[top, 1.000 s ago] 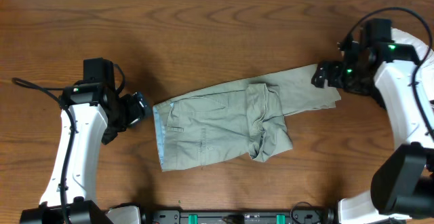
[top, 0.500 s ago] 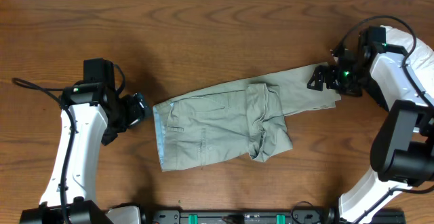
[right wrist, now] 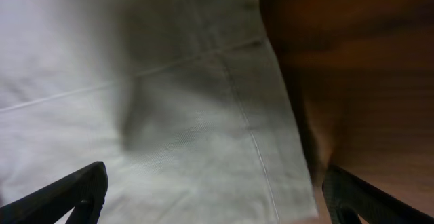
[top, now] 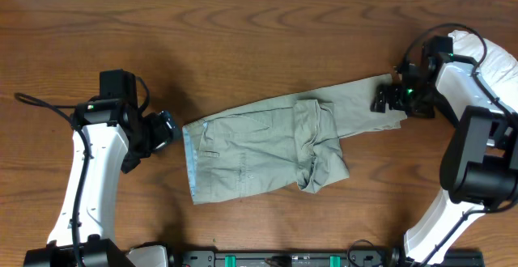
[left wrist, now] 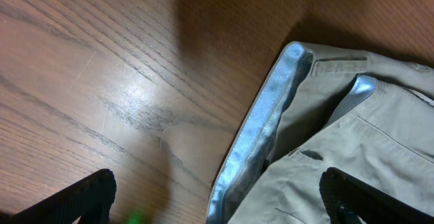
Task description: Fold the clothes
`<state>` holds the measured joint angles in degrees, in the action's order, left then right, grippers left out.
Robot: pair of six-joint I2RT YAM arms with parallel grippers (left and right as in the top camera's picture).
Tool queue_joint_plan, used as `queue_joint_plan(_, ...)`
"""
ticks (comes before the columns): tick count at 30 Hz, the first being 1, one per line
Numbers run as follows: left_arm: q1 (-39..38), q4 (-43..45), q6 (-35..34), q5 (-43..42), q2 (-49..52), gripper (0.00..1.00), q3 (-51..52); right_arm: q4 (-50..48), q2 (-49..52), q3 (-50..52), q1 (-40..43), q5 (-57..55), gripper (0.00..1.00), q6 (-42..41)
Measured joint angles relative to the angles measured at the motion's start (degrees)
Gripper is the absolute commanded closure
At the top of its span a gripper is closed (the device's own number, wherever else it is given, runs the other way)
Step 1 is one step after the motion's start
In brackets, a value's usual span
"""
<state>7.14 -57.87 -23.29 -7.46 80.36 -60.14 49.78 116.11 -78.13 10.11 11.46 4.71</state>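
Right tool point(top: 381, 100) (spread wide) over trousers point(top: 267, 141) hem.

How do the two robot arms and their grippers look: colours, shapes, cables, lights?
The left arm and right arm have white rounded links with black joints. Each carries a small green light and a thin black cable. The left gripper and right gripper are black.
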Motion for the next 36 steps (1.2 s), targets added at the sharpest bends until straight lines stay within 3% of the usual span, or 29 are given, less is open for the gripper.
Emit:
queue_joint_plan(6,0.0,0.1,0.0,0.0,0.0,0.02,0.0,-0.3,0.1,-0.2,0.0,1.5,0.06,0.4)
queue_joint_plan(11,0.0,0.3,0.0,0.0,0.0,0.02,0.0,0.3,0.3,-0.2,0.0,3.6,0.33,1.0)
queue_joint_plan(16,0.0,0.4,0.0,0.0,0.0,0.02,0.0,1.9,0.7,-0.2,-0.1,5.7,0.50,1.1)
queue_joint_plan(19,0.0,0.4,0.0,0.0,0.0,0.02,0.0,3.1,0.7,-0.2,-0.1,7.4,0.71,0.5)
queue_joint_plan(21,0.0,0.4,0.0,0.0,0.0,0.02,0.0,3.6,0.7,-0.2,-0.1,8.6,0.78,0.5)
queue_joint_plan(30,0.0,0.5,0.0,0.0,0.0,0.02,0.0,5.4,-0.9,-0.2,-0.5,10.9,0.90,0.1)
queue_joint_plan(36,0.0,0.5,0.0,0.0,0.0,0.02,0.0,7.3,-9.1,-0.2,-5.4,10.8,0.95,0.5)
